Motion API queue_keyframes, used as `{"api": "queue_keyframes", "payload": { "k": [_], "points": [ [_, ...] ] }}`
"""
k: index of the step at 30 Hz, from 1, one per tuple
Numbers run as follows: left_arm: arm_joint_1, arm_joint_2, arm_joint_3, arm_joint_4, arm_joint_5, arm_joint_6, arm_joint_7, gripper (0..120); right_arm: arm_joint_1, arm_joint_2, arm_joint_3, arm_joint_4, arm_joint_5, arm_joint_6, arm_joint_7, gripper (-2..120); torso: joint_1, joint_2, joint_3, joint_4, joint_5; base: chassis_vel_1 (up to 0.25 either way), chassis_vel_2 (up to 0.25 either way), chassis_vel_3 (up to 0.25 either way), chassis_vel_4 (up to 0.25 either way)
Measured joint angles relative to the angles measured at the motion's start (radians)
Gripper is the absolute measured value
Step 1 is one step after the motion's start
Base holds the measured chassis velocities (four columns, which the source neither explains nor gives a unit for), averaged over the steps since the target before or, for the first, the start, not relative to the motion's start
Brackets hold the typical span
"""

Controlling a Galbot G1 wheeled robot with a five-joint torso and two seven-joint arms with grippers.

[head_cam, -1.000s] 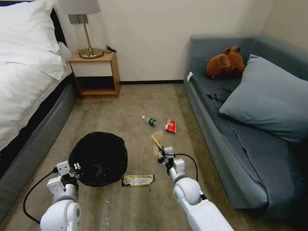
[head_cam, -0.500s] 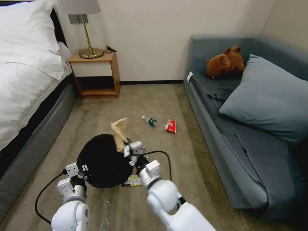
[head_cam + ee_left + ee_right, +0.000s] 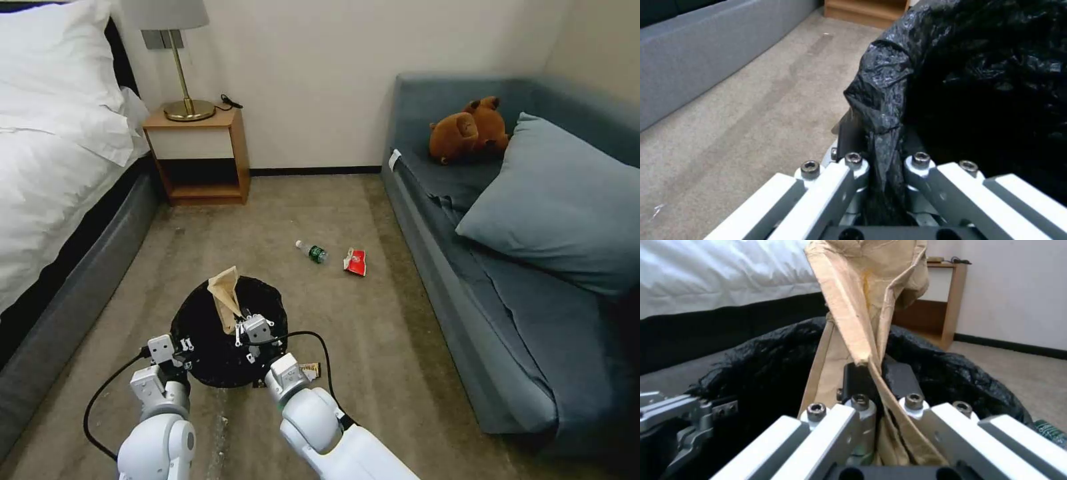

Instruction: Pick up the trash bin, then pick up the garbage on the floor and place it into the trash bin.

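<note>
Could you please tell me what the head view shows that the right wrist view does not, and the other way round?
Head view alone: the red-and-white packet lying on the carpet, and the left gripper at the trash bin's rim. Right wrist view alone: the right gripper's fingers pinching the paper's lower end. Both: the tan paper held over the black-lined bin.
</note>
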Motion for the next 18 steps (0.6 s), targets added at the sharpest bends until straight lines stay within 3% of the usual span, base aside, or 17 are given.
{"api": "queue_keyframes", "payload": {
  "k": [4, 18],
  "points": [
    [0.002, -0.001, 0.001, 0.0, 0.001, -0.001, 0.0, 4, -0.009, -0.001, 0.002, 0.0, -0.029, 0.0, -0.011, 1, 0.0, 0.0, 0.0, 0.0, 0.0, 0.0, 0.0, 0.0, 0.0],
    [0.017, -0.001, 0.033, 0.006, 0.009, -0.014, -0.004, 4, -0.03, -0.005, 0.009, 0.011, -0.054, 0.003, -0.024, 54, 0.0, 0.0, 0.0, 0.0004, -0.0002, 0.0, 0.0, 0.0, 0.0]
  ]
}}
